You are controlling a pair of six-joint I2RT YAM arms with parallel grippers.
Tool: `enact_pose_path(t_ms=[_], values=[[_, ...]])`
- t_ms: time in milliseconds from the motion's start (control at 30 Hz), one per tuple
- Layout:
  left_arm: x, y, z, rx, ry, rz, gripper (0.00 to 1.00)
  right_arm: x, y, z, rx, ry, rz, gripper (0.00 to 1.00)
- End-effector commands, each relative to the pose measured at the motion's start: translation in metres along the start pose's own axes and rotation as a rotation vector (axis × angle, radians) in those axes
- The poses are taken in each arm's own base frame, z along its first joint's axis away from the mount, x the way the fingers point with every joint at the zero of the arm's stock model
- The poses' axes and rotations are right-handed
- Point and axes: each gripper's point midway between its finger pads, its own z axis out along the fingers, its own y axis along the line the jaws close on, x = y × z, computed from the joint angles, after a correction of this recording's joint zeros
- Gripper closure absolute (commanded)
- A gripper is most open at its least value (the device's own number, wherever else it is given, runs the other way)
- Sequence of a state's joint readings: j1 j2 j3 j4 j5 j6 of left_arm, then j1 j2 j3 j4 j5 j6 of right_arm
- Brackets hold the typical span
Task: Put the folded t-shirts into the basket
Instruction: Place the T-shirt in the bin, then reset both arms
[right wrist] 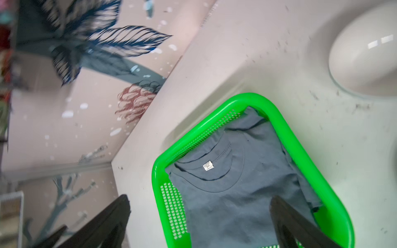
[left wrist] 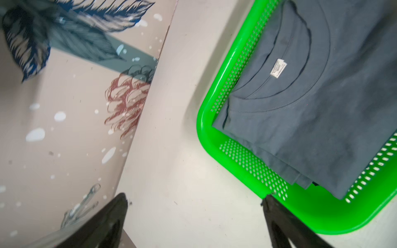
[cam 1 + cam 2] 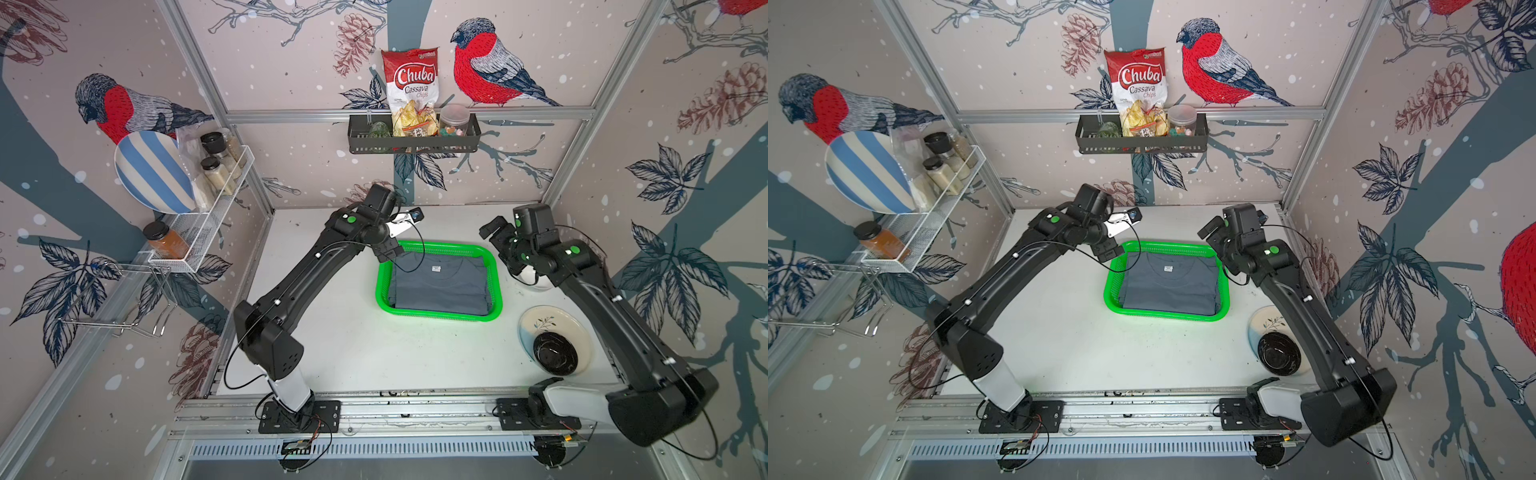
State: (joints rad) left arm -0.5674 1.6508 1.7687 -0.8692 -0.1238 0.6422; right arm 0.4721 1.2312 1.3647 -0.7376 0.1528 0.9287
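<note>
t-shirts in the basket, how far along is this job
Done: the grey t-shirt lies folded on top inside the green basket, and no shirt shows on the table. In hand: nothing; the left pincer and the right pincer are both open and empty near the basket. Left: possibly nothing, but whatever lies under the grey t-shirt is hidden, so I cannot confirm the full stack is in.

Bright green perforated plastic basket [image 3: 440, 314]; slate grey folded cloth t-shirt [image 3: 440, 286] with a white neck label; blue-and-cream striped round plate [image 3: 151, 172]; glossy black round bowl [image 3: 555, 353]; cream round plate [image 3: 540, 322] with a dark leaf sprig; red-and-white chips bag [image 3: 409, 79]; walls [image 3: 291, 62] printed with red-breasted birds.
</note>
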Motion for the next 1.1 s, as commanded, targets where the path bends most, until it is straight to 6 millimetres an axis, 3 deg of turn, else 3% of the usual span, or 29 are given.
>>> enact_pose_path(t_ms=[0, 67, 133, 233, 400, 533, 600, 667, 733, 1067], values=[[0.012, 0.022, -0.020, -0.056, -0.101, -0.294, 0.04, -0.012, -0.007, -0.022, 0.101, -0.204, -0.468, 0.00], [0.039, 0.040, -0.025, -0.110, -0.121, -0.450, 0.04, 0.003, -0.009, -0.024, 0.052, -0.224, -0.631, 0.00], [0.079, 0.061, -0.030, -0.173, -0.143, -0.651, 0.04, 0.021, -0.018, -0.022, -0.016, -0.251, -0.768, 0.00], [0.131, 0.071, -0.033, -0.231, -0.159, -0.860, 0.04, 0.010, -0.035, -0.033, -0.021, -0.424, -0.748, 0.00], [0.195, 0.053, -0.019, -0.355, -0.105, -0.961, 0.04, 0.003, -0.087, -0.028, 0.060, -0.562, -0.675, 0.00], [0.236, 0.024, 0.014, -0.418, -0.073, -0.943, 0.04, -0.004, -0.144, -0.014, 0.200, -0.596, -0.542, 0.00], [0.258, 0.019, 0.026, -0.516, -0.076, -0.924, 0.04, -0.006, -0.171, -0.008, 0.272, -0.613, -0.472, 0.00], [0.268, 0.012, 0.035, -0.559, -0.108, -0.874, 0.04, -0.002, -0.190, 0.000, 0.313, -0.603, -0.457, 0.00], [0.269, 0.005, 0.039, -0.571, -0.173, -0.859, 0.04, 0.003, -0.197, 0.007, 0.308, -0.611, -0.483, 0.00], [0.232, -0.003, 0.061, -0.565, -0.349, -0.721, 0.03, 0.005, -0.229, 0.040, 0.279, -0.669, -0.454, 0.00]])
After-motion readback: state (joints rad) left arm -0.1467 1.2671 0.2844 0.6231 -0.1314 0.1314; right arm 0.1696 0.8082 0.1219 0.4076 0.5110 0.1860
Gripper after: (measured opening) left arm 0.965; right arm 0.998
